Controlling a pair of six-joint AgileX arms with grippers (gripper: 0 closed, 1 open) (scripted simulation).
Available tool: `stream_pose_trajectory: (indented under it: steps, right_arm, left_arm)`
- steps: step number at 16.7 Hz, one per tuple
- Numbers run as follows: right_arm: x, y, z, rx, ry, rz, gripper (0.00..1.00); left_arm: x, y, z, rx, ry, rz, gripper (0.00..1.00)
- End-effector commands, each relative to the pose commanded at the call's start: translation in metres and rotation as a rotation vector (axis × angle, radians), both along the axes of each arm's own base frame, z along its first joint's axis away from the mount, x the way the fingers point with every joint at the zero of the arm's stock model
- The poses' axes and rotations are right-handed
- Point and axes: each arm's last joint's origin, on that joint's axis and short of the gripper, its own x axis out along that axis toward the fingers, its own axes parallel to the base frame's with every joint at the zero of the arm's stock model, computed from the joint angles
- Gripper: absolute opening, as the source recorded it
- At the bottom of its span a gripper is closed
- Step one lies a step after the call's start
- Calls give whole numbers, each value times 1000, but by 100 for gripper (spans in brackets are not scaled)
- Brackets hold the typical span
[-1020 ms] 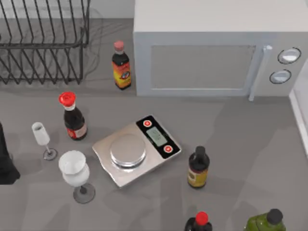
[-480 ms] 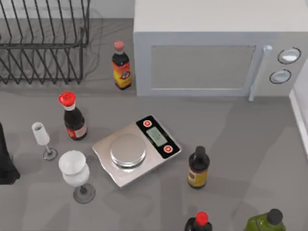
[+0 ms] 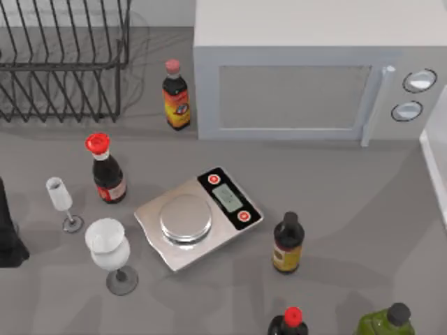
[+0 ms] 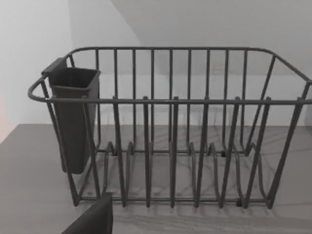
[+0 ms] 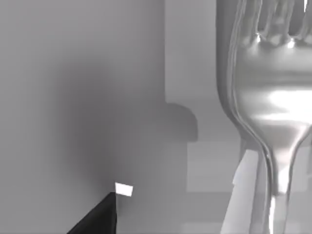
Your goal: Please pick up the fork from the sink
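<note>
The fork (image 5: pixel 265 97) is silvery metal and looms very close in the right wrist view, tines up and narrow handle running down out of the picture. It stands before pale grey sink walls (image 5: pixel 97 73). A dark part of my right gripper (image 5: pixel 100 217) shows at the lower edge, apart from the fork's handle. Whether the fork is held cannot be told. My left arm (image 3: pixel 8 234) is parked at the table's left edge, and a dark part of its gripper (image 4: pixel 92 219) faces the wire dish rack (image 4: pixel 170 126).
The sink's white rim (image 3: pixel 434 167) lies at the table's right edge. A microwave (image 3: pixel 314 70) stands at the back, the dish rack (image 3: pixel 63 63) at the back left. A kitchen scale (image 3: pixel 199 216), several sauce bottles (image 3: pixel 288 244) and two glasses (image 3: pixel 110 251) stand mid-table.
Shadows on the right side of the table have shifted. The objects on the table and the left arm have not moved.
</note>
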Motion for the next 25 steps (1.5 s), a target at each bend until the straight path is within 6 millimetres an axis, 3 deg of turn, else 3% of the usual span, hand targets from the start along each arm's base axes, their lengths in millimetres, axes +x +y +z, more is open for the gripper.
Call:
stream_pose_trajectory:
  steps: [2,5,18,25]
  right_arm:
    - [-3,1,-11,3,9,0,100]
    - [-3,1,-11,3,9,0,100]
    - [-3,1,-11,3,9,0,2]
    - [-3,1,-11,3,9,0,0]
  left_arm:
    - [0,0,0,0,0,0,100]
    - [0,0,0,0,0,0,100]
    - [0,0,0,0,0,0,100]
    - [0,0,0,0,0,0,100]
